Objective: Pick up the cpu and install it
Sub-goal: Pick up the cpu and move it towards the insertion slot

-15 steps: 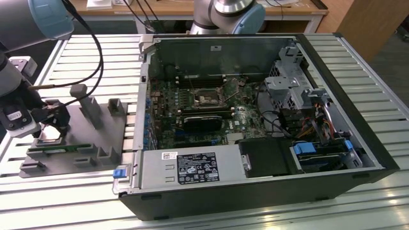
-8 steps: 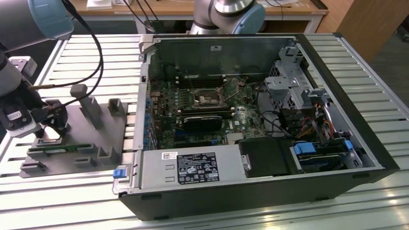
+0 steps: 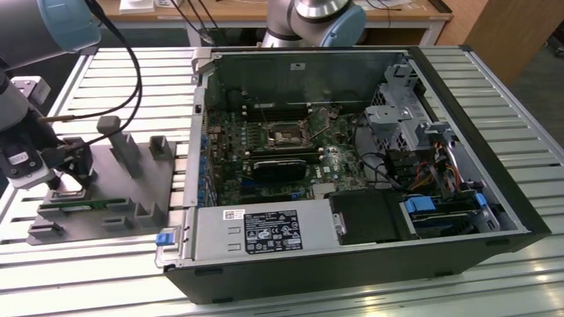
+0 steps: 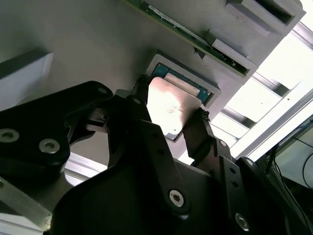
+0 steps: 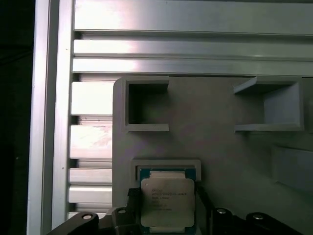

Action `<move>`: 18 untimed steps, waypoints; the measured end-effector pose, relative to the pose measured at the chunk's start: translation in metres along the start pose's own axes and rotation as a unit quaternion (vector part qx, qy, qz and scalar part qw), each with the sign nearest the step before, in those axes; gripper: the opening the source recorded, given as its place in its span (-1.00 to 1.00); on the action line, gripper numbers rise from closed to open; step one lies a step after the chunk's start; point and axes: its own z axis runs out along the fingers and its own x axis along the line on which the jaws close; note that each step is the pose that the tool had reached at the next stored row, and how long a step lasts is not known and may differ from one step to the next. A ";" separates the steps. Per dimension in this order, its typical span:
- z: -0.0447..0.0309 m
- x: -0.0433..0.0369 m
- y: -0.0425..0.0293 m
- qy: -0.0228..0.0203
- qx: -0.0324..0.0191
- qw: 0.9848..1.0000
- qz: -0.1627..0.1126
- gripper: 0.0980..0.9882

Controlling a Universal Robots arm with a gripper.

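Observation:
The cpu (image 5: pixel 167 205) is a small square chip with a silvery metal top, sitting at a shallow square recess (image 5: pixel 166 164) of the grey fixture plate (image 3: pixel 97 228). My gripper (image 5: pixel 166 195) has one black finger against each of two opposite edges of the chip. In the second wrist view the cpu (image 4: pixel 166 100) shows between the black fingers (image 4: pixel 138 105), its top catching the light, and the gripper (image 4: pixel 170 115) is shut on it. In the exterior view the gripper (image 3: pixel 66 190) hangs low over the plate at the exterior view's left. The motherboard's socket (image 3: pixel 286 137) lies inside the open computer case (image 3: pixel 352 165).
A green memory stick (image 3: pixel 79 205) lies in a slot of the fixture plate beside the gripper. Grey upright posts (image 3: pixel 119 148) and open box pockets (image 5: pixel 146 105) stand on the plate. The slatted aluminium table (image 3: pixel 115 72) carries everything. A second arm's base (image 3: pixel 313 20) stands behind the case.

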 end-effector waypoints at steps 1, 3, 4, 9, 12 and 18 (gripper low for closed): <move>-0.0012 0.0000 0.0001 0.000 0.000 1.000 0.000 -0.01; -0.0053 0.0000 0.0003 0.000 0.000 1.000 0.000 -0.02; -0.0075 -0.0001 0.0004 0.000 0.000 1.000 0.000 -0.02; -0.0221 -0.0002 0.0011 0.000 0.000 1.000 0.000 -0.02; -0.0334 -0.0003 0.0016 0.000 0.000 1.000 0.000 -0.02; -0.0600 -0.0004 0.0028 0.000 0.000 1.000 0.000 -0.02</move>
